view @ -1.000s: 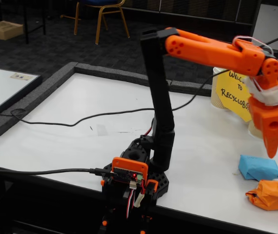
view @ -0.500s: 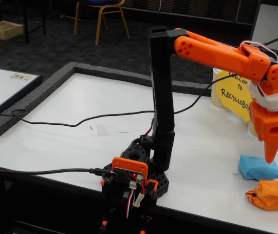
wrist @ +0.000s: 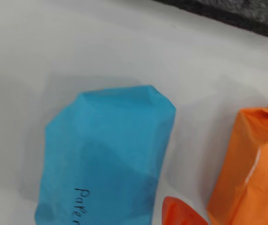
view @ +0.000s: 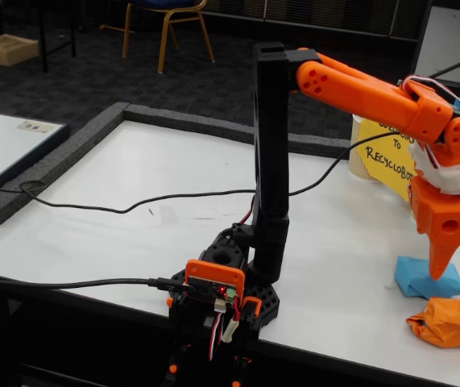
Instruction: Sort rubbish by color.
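A blue crumpled paper wad (view: 416, 280) lies on the white table near its right edge, with an orange wad (view: 449, 322) just in front of it. My orange gripper (view: 439, 272) points straight down, its tip at or just above the blue wad's top, and its jaws are part open. In the wrist view the blue wad (wrist: 110, 154), with handwriting on it, fills the centre. The orange wad (wrist: 251, 164) is at the right, and one orange fingertip (wrist: 178, 213) pokes in at the bottom edge between them.
A yellow sign (view: 384, 157) stands behind the gripper, with a beige cup (view: 360, 153) beside it. A black cable (view: 133, 197) crosses the table (view: 173, 234). Dark foam edging (view: 60, 157) rims the table, and the arm's base (view: 225, 286) sits at the front edge.
The arm has reached further right and lowered. The gripper tip dropped from above the blue wad down onto it. Both wads lie where they were.
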`<state>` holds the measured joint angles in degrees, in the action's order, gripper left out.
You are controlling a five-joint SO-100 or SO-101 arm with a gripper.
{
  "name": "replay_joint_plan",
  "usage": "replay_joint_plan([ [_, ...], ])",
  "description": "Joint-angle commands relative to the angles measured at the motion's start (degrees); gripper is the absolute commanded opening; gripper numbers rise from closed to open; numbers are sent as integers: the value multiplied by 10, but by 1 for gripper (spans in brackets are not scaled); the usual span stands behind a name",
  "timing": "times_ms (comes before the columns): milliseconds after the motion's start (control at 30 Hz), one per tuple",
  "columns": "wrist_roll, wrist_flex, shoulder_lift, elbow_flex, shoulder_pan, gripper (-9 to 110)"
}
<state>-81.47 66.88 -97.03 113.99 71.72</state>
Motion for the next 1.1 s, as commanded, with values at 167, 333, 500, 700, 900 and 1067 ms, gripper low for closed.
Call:
replay_joint_plan([
  [167, -15, 5, 6, -47, 26, 29],
  [333, -15, 3, 38, -49, 25, 27],
  [500, -11, -11, 48, -54, 14, 14],
  [700, -9, 4, 44, -93, -9, 2],
  [900, -7, 51, 4, -154, -27, 0],
  [1067, 17, 57, -82, -156, -45, 0],
])
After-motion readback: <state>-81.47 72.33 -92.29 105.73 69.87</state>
